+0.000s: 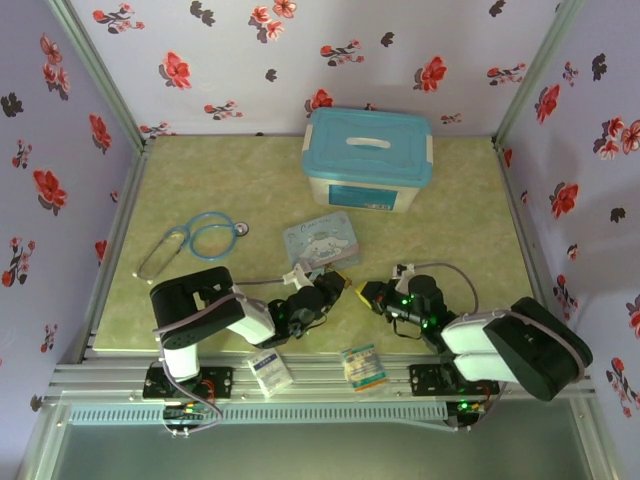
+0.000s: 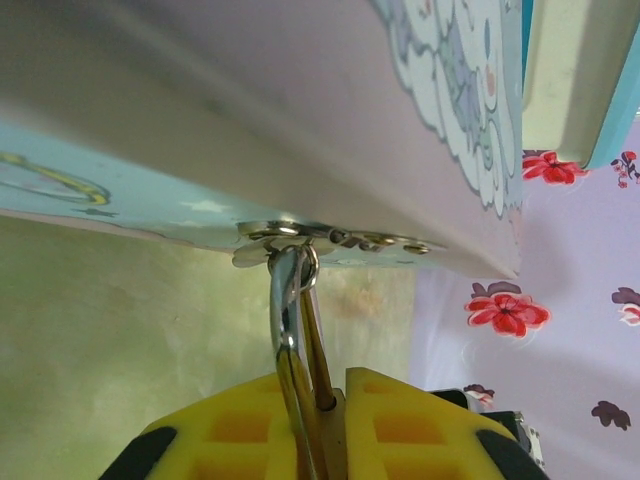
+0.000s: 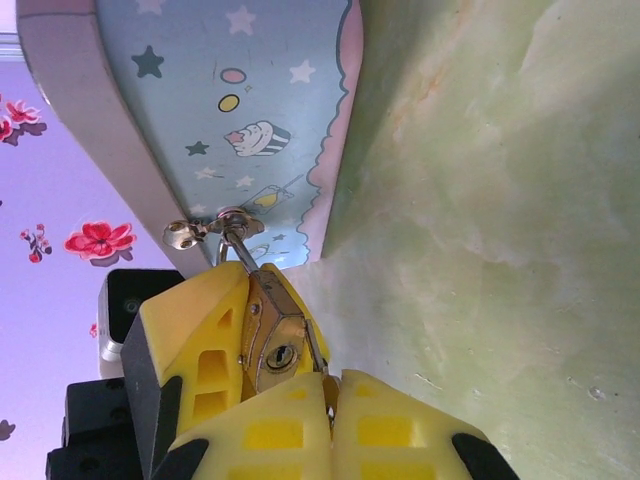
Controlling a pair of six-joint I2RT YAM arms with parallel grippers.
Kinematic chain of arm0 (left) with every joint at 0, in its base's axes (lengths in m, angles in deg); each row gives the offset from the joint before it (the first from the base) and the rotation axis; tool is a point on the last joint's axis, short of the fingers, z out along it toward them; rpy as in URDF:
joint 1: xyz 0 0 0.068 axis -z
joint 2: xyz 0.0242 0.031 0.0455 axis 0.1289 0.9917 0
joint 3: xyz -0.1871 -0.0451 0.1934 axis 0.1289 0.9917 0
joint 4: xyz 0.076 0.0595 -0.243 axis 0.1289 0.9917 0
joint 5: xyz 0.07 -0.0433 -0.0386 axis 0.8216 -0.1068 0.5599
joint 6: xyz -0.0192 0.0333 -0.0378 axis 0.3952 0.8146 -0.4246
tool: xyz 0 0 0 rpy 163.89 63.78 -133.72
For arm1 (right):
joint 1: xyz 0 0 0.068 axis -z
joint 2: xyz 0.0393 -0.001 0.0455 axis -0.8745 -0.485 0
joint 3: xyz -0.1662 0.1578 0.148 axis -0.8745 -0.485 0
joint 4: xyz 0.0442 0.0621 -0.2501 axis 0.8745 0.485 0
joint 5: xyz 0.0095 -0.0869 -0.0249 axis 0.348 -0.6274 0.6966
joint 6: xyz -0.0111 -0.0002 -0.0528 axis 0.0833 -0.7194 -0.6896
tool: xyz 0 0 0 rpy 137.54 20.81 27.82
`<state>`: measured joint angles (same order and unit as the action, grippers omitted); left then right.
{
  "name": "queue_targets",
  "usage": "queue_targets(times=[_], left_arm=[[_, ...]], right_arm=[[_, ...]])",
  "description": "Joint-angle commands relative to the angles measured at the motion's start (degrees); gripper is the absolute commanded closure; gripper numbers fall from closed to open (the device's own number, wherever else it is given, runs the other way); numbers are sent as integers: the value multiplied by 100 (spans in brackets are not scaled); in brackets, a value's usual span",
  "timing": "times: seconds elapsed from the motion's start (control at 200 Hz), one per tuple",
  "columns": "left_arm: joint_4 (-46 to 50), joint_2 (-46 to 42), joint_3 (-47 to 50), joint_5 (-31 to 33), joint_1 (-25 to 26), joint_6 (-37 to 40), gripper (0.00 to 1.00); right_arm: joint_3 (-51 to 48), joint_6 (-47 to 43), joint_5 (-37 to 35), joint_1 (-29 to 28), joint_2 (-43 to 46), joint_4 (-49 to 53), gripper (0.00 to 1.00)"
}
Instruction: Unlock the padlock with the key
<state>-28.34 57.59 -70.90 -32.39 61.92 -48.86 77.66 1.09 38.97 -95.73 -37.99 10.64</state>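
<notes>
The little gold padlock (image 3: 272, 345) hangs from the shiny clasp (image 2: 330, 238) on the edge of the pale-blue cartoon tin (image 3: 250, 100), on the side of the tin closest to the arms. The left gripper (image 2: 320, 400) has its yellow fingers squeezed nearly all the way in. They pinch the padlock by its sides and hold it out from the tin. The padlock points straight away from the tin. Its silver loop (image 2: 285, 320) goes through the clasp, and its flat bottom with the keyhole (image 3: 281, 355) looks at the right gripper (image 3: 328, 388). That gripper is just beside the keyhole, so I think the right arm is the one to do the poking. Its fingers are pressed tight together. The key may be pinched in there, but it is too small and thin for me to see, so I cannot tell. To go in, the key has to line up with the padlock's long way and slide toward the tin. The padlock looks tiny and shiny, and its loop looks shut.
</notes>
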Motion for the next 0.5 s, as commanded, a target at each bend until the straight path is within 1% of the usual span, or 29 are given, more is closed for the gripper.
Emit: queue_targets(times=[0.0,0.235,0.405,0.495], left_arm=[[108,-183,3,-57,11,-134,100],[102,-207,9,-64,11,-142,100],[-8,-185,48,-50,11,-200,100],[-36,-202,14,-46,11,-187,100]], right_arm=[[-134,-119,-63,46,450,76,100],[99,-376,-117,48,1511,1420,100],[6,-466,-198,46,1892,1856,100],[-33,-483,-196,47,1947,1892,100]])
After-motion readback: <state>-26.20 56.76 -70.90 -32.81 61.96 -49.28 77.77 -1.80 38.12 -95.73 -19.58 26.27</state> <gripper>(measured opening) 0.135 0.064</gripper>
